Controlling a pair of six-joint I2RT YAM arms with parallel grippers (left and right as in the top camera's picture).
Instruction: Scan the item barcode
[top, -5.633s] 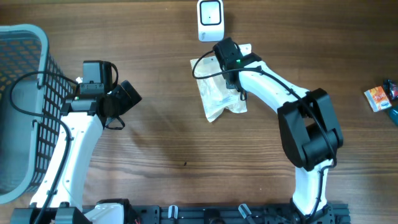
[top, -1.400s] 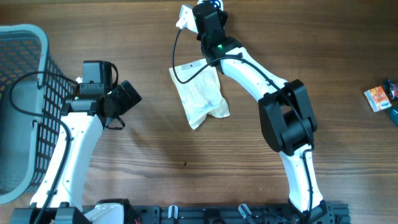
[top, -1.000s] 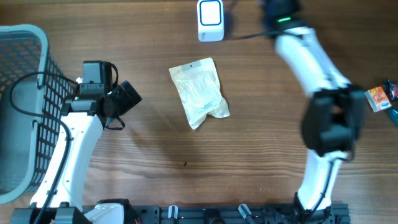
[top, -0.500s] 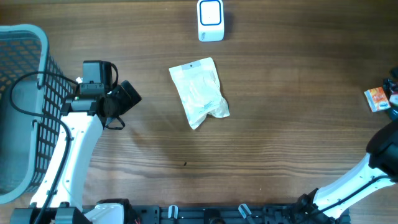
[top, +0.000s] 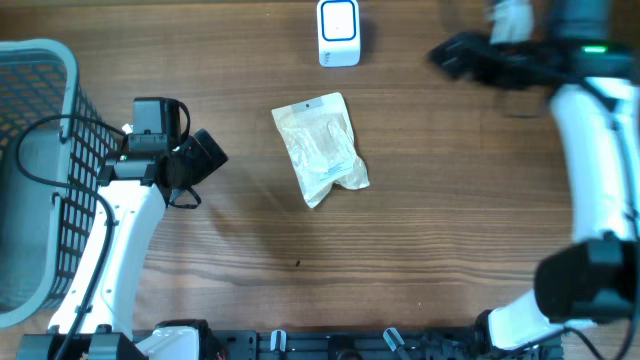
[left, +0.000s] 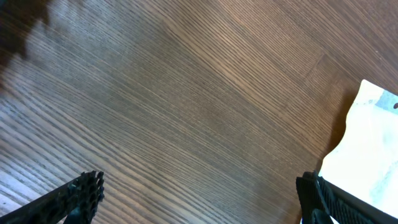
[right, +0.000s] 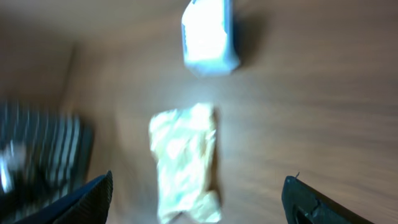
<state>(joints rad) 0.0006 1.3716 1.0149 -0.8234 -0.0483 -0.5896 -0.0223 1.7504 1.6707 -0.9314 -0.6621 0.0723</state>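
One white packet (top: 320, 148) is lying flat on the desk (top: 430, 230), near the middle and somewhat toward the far edge, with nothing gripping it. One white scanner (top: 339, 32) is standing at the far edge, just beyond the packet and apart from it. One grey mesh basket (top: 40, 120) is sitting at the left edge.

Two arms are showing. The left arm (top: 120, 230) is reaching up from the near edge between the basket and the packet. Its jaws are standing wide apart with only bare wood between them. In the left wrist view a corner of the packet is showing beside the right-hand finger. The right arm (top: 590, 140) is stretching along the right edge to the far right corner, blurred in the overhead view. Its dark end is pointing toward the scanner and is well clear of it. Its jaws are also spread wide and are holding nothing, and its wrist view is looking down on the packet and the scanner.
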